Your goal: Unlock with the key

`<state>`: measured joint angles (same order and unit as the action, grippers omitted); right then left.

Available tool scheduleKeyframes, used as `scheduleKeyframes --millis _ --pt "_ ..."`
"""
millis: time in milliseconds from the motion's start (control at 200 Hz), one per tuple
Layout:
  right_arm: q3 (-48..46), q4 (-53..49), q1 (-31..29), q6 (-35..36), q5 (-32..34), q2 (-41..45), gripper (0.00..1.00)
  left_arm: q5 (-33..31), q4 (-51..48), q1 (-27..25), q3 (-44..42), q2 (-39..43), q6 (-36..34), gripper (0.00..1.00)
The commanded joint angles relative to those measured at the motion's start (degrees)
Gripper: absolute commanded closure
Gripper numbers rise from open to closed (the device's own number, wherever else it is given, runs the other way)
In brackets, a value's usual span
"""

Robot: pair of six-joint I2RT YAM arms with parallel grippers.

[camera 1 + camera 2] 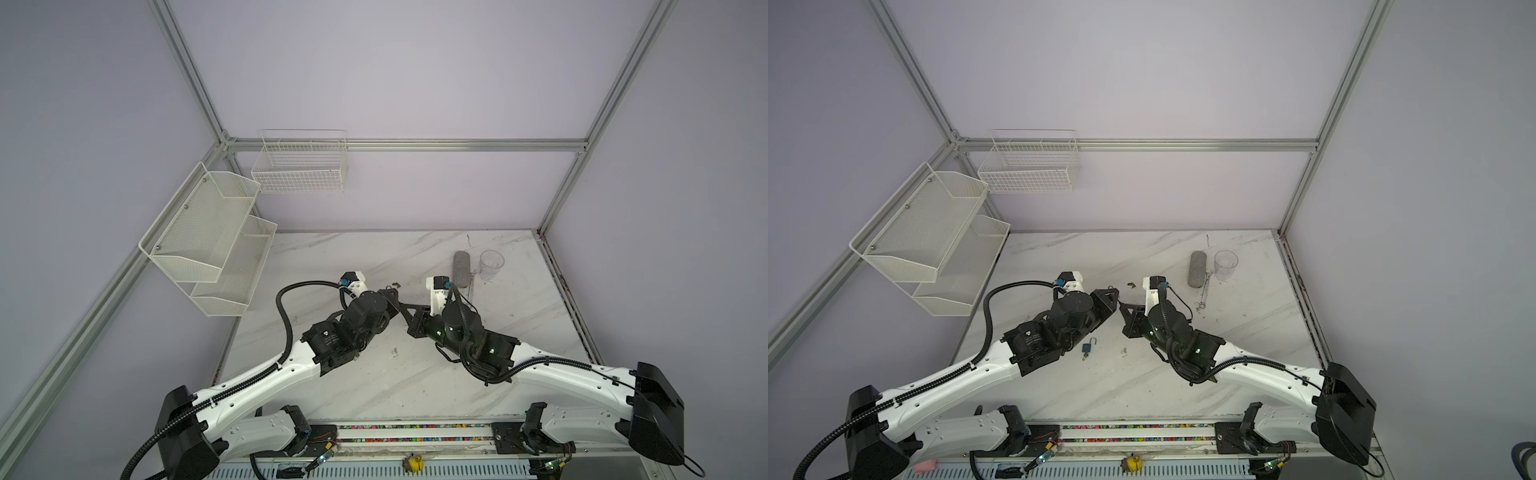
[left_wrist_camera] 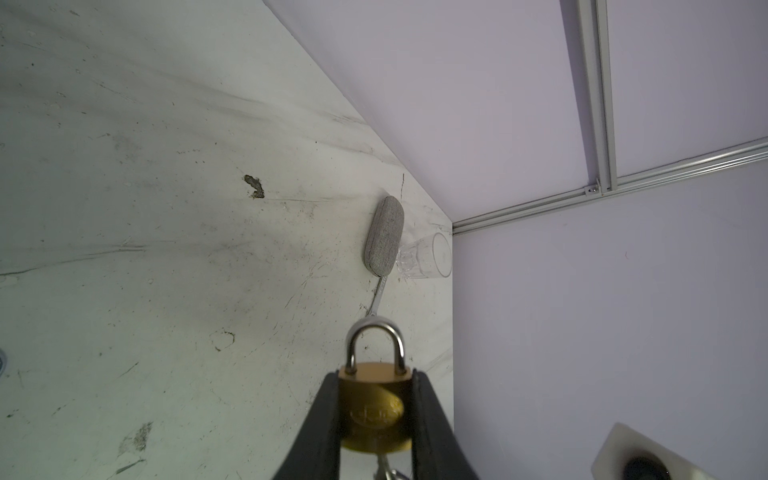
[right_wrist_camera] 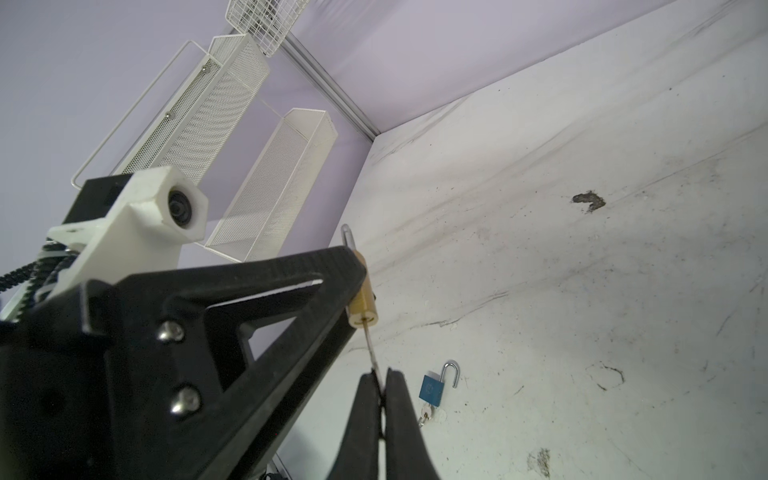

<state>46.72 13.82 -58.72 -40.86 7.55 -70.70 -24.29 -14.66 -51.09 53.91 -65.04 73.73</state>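
Fingers point(image 2: 328, 411) of the left gripper point(image 2: 376, 380) press on both side edges of the brass padlock point(image 2: 376, 401), held narrow by its body. The shackle point(image 2: 376, 345) stands out past the fingertips with both legs sunk in the body. Deeper between the fingers, the lock's far end blurs, and something metallic behind it is too soft and cut off to name.

In the right wrist view the right gripper point(image 3: 381, 376) has its jaws squeezed almost together on the key point(image 3: 369, 345). Only the thin blade shows, running from the fingertips up into the bottom of the brass body. The key's head is hidden between the pads. How far the blade has gone in cannot be told.

In both top views the two grippers meet tip to tip, and lock and key are lost among the black fingers.

Just beside the right fingertips, on the table point(image 3: 582, 332), lies a blue padlock point(image 3: 432, 388) with its shackle swung open. A top view shows it point(image 1: 1087, 348) beside the left arm.

Well beyond the left fingertips sit a grey case point(image 2: 384, 235), a clear glass point(image 2: 428, 259) partly behind it, and a wrench point(image 2: 380, 293) half covered by the shackle.
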Motion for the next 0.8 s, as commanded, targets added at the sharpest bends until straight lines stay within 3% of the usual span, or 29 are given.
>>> scheduleKeyframes --millis 0,170,510,795 --pt "4.32 1.89 0.06 3.50 -1.90 0.87 1.00 3.26 -0.44 -1.48 4.74 0.00 -2.80 1.00" --pt "6.85 -3.03 -0.03 6.71 5.25 1.19 1.00 4.43 -0.79 -1.55 3.96 0.50 -0.43 1.00" --pt "4.08 4.25 -1.65 4.28 -0.18 -1.21 1.00 4.68 5.57 -1.78 0.11 1.80 7.35 1.00" --pt "2.00 7.91 -2.19 3.61 -3.22 -1.28 1.00 4.34 8.04 -1.73 0.41 0.77 8.53 1.00"
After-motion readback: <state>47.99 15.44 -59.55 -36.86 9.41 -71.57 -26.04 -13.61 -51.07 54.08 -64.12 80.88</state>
